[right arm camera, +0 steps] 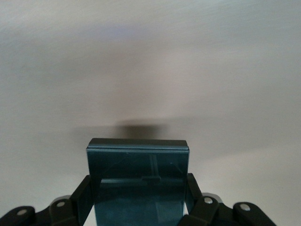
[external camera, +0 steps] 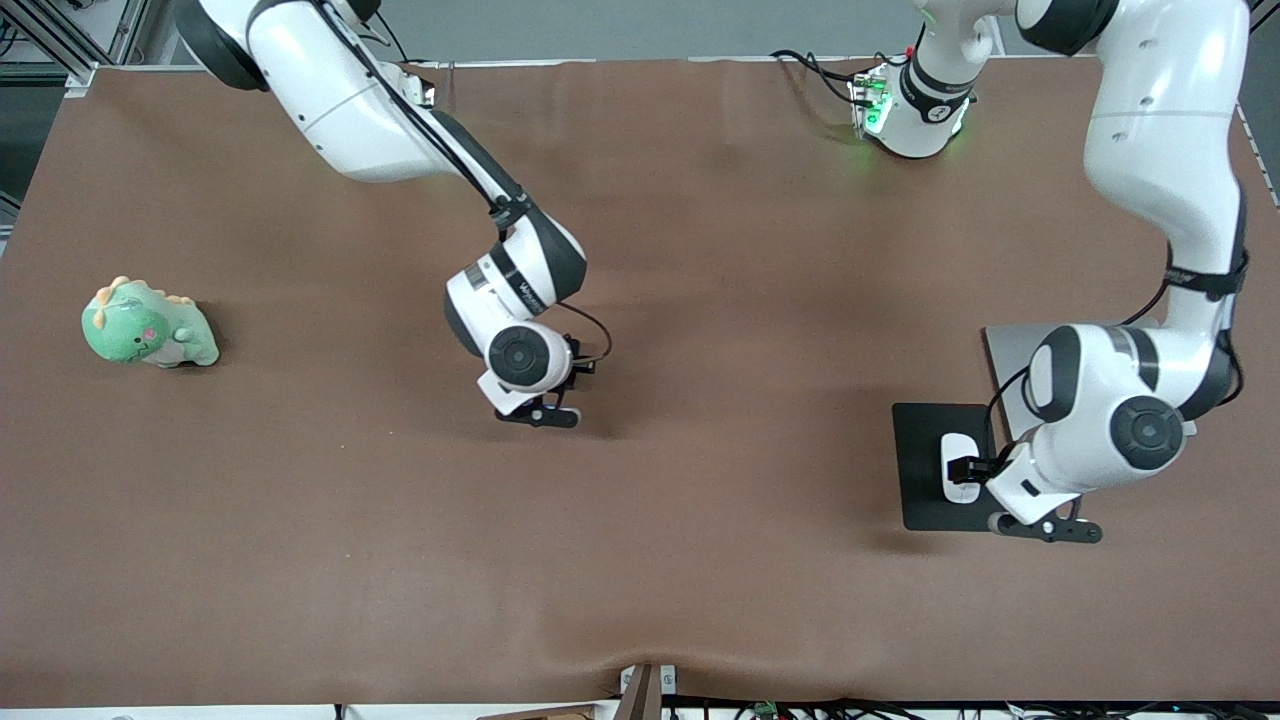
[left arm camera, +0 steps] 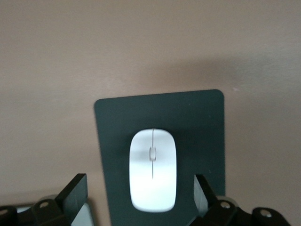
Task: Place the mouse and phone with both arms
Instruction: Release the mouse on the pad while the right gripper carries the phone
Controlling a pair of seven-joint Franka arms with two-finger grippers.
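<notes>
The white mouse (left arm camera: 153, 169) lies on a black mouse pad (left arm camera: 202, 122) toward the left arm's end of the table; it also shows in the front view (external camera: 955, 462). My left gripper (left arm camera: 139, 200) is low over the pad and open, one finger on each side of the mouse and apart from it. In the front view the left gripper (external camera: 972, 470) partly covers the mouse. My right gripper (right arm camera: 138, 197) is shut on the black phone (right arm camera: 138, 165), held flat a little above the bare brown table. In the front view the right gripper (external camera: 572, 372) hangs over the table's middle, and the phone is hidden under the hand.
A green plush dinosaur (external camera: 148, 325) sits toward the right arm's end of the table. A light grey flat slab (external camera: 1010, 350) lies beside the mouse pad, partly under the left arm. The brown cloth (external camera: 740, 300) covers the whole table.
</notes>
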